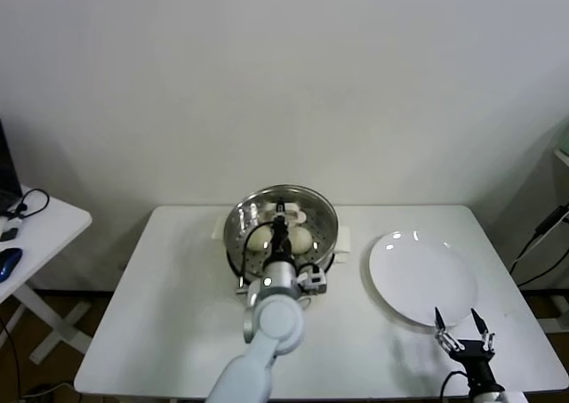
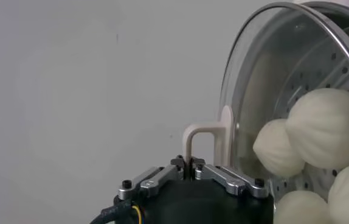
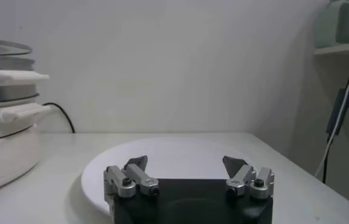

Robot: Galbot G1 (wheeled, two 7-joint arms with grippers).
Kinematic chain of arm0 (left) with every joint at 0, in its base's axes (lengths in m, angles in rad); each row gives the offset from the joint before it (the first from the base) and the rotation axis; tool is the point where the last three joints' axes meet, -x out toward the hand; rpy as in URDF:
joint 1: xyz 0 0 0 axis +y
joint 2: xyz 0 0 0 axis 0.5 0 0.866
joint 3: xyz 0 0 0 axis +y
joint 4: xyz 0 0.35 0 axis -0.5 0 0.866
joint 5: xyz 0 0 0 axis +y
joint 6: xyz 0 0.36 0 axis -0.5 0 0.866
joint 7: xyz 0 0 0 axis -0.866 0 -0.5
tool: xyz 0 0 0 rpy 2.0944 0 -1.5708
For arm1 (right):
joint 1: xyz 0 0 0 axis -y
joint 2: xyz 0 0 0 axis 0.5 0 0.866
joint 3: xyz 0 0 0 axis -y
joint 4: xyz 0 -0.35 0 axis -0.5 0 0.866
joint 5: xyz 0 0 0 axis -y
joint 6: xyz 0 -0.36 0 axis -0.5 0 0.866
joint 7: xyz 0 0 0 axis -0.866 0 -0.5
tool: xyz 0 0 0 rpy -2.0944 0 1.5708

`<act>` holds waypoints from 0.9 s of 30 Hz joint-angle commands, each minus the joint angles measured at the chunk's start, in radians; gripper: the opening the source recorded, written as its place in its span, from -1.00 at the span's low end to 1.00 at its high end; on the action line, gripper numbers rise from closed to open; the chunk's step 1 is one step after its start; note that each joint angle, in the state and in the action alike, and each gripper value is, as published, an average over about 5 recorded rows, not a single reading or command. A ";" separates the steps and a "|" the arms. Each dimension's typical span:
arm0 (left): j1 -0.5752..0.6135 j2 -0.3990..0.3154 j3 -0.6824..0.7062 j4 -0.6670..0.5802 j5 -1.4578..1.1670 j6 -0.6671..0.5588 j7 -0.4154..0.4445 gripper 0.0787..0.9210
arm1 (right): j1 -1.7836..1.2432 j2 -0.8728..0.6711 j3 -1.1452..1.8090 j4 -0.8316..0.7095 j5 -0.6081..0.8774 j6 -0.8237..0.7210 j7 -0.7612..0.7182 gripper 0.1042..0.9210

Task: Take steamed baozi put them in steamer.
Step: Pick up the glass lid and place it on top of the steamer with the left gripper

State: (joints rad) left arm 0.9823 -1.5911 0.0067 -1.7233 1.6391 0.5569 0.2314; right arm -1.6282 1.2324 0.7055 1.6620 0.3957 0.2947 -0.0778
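Observation:
The steamer (image 1: 325,212) stands at the table's middle back, with several cream-white baozi (image 1: 260,239) on its perforated tray. Over it lies the round glass lid (image 2: 284,67), and the baozi (image 2: 329,128) show through the glass. My left gripper (image 1: 281,221) reaches over the pot. In the left wrist view it (image 2: 189,163) is shut on the lid's cream handle (image 2: 200,135). Whether the lid rests on the rim or hangs just above it, I cannot tell. My right gripper (image 1: 462,330) stands open and empty near the table's front right edge, its fingers (image 3: 185,163) pointing over the plate.
A flat white plate (image 1: 425,283) lies bare on the right side of the table, also in the right wrist view (image 3: 162,155). The steamer's white base and side handles (image 3: 7,112) show there. A side table with cables (image 1: 27,209) stands at far left.

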 commanded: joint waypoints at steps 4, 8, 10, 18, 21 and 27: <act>0.012 -0.009 -0.001 0.011 0.020 -0.005 -0.002 -0.85 | -0.002 0.003 0.001 0.002 0.001 0.006 -0.002 0.76; 0.011 -0.013 -0.003 0.015 0.029 -0.008 -0.003 -0.85 | -0.002 0.005 -0.001 0.003 0.001 0.007 -0.003 0.76; 0.010 -0.015 -0.003 0.016 0.031 -0.009 -0.004 -0.85 | -0.002 0.005 -0.001 0.003 0.002 0.007 -0.004 0.76; 0.009 -0.009 -0.013 0.026 0.031 -0.011 -0.006 -0.85 | -0.003 0.002 0.006 0.005 0.005 0.009 -0.007 0.76; 0.009 -0.007 -0.020 0.026 0.028 -0.013 -0.007 -0.85 | -0.003 0.000 0.007 0.005 0.007 0.009 -0.009 0.76; 0.009 -0.008 -0.024 0.027 0.020 -0.013 -0.009 -0.85 | -0.002 0.001 0.007 0.003 0.007 0.009 -0.010 0.76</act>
State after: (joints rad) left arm 0.9903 -1.6002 -0.0149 -1.6966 1.6632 0.5440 0.2240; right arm -1.6303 1.2330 0.7120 1.6661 0.4028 0.3033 -0.0865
